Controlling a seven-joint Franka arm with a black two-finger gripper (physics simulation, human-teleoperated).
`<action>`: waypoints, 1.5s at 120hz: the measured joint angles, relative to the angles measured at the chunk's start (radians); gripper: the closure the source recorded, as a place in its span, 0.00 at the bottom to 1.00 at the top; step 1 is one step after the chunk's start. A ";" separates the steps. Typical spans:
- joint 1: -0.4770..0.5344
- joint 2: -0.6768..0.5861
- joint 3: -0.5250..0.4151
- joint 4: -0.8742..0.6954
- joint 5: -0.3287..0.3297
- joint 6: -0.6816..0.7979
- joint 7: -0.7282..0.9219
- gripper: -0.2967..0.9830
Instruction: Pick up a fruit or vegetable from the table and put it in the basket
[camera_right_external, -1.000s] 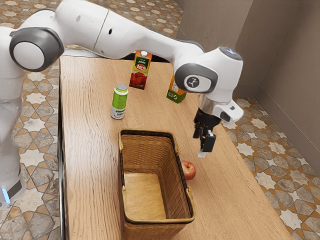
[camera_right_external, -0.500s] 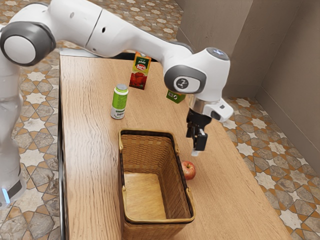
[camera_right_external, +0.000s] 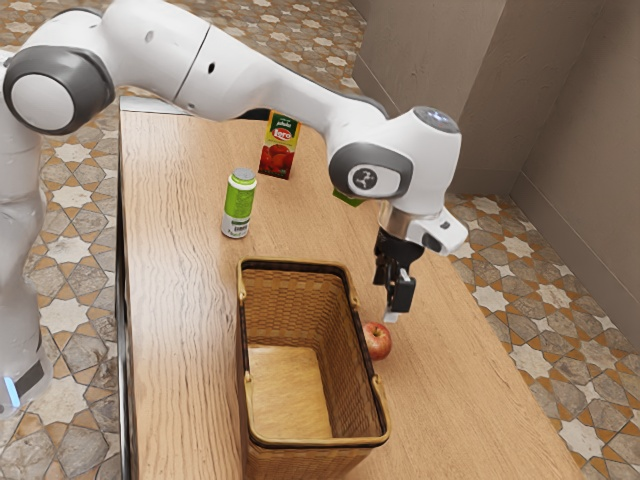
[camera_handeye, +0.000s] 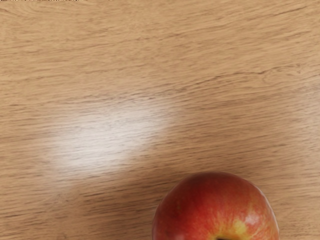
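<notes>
we seem to be at the reach: the apple (camera_right_external: 379, 341) sits on the worktop (camera_right_external: 180, 300) just beside the basket (camera_right_external: 310, 461), whose rim hides part of it; the wrist view crops it. our pincer (camera_right_external: 394, 300) hangs above that side; open or closed, we cannot tell. next we should centre, then lower.

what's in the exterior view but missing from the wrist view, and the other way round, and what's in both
Exterior view: the white arm, the claw, the wicker basket, the green-and-white can, the red-fronted carton, a green bit of another carton partly behind the arm, the tiled floor and the wall.

Wrist view: a bright patch of glare on the wood.

Both: the apple and the wooden tabletop it rests on.
</notes>
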 joint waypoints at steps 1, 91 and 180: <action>-0.001 0.000 0.000 0.000 0.000 0.000 0.000 0.23; -0.004 0.014 -0.016 -0.048 -0.001 0.036 0.001 0.23; -0.004 0.029 -0.017 -0.097 -0.004 0.107 0.001 0.23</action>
